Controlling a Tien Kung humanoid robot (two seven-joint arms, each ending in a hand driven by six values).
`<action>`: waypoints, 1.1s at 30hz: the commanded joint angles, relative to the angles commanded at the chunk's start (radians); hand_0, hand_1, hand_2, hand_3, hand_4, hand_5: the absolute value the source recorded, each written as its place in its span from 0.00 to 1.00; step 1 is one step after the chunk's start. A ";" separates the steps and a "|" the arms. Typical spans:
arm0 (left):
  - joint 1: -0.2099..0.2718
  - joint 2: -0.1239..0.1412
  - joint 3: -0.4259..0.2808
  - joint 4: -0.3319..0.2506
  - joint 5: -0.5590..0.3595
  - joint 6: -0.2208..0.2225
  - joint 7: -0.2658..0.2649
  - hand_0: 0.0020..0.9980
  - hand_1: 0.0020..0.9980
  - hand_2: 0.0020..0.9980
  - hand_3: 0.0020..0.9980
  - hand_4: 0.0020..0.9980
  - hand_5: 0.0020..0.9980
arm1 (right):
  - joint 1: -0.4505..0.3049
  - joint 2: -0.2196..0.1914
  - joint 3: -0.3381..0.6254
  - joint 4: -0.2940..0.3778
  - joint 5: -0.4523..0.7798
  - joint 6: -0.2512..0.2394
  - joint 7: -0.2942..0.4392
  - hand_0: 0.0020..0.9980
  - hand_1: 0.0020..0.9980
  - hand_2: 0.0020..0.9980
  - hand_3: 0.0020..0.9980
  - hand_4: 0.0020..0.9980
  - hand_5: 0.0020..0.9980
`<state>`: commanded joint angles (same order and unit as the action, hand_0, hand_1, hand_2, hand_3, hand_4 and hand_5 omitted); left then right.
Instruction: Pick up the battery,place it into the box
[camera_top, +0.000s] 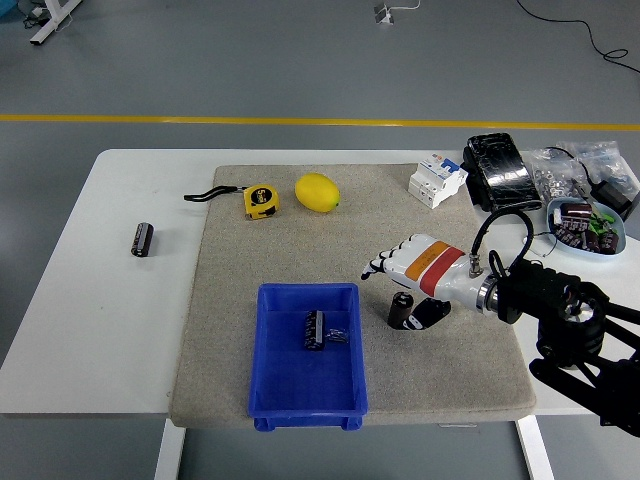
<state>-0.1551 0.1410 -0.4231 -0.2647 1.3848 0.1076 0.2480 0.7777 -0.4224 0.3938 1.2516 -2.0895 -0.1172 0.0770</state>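
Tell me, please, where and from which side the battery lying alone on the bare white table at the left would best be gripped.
The battery is a short dark cylinder lying on its side, its long axis running roughly toward and away from the robot. Probably best to come from above and pinch across its round middle, fingers on its left and right flanks. The space around it is open, so nothing blocks a top approach.

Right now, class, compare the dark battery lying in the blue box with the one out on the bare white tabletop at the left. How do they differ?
The battery in the blue box lies inside the blue box, which sits on the mat; the battery on the tabletop lies alone on the white table, off the mat. A smaller item lies beside the boxed one; nothing lies near the other. Both are dark cylinders on their sides.
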 joint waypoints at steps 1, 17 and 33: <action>0.000 0.000 -0.001 0.000 0.002 -0.001 0.000 0.69 0.63 0.70 0.62 0.63 0.67 | -0.001 0.001 -0.001 -0.006 0.001 -0.002 0.001 0.45 0.51 0.69 0.69 1.00 0.18; 0.001 -0.002 0.004 -0.002 -0.002 -0.003 -0.003 0.69 0.64 0.69 0.62 0.63 0.67 | -0.015 0.011 -0.010 -0.079 0.031 -0.023 0.018 0.43 0.49 0.64 0.64 0.97 0.16; -0.005 -0.004 0.009 -0.002 -0.008 -0.001 -0.005 0.69 0.64 0.69 0.62 0.63 0.68 | -0.019 0.012 -0.016 -0.091 0.038 -0.045 0.026 0.41 0.44 0.52 0.55 0.90 0.12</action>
<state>-0.1597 0.1375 -0.4137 -0.2671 1.3773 0.1064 0.2426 0.7583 -0.4107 0.3777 1.1604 -2.0517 -0.1618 0.1034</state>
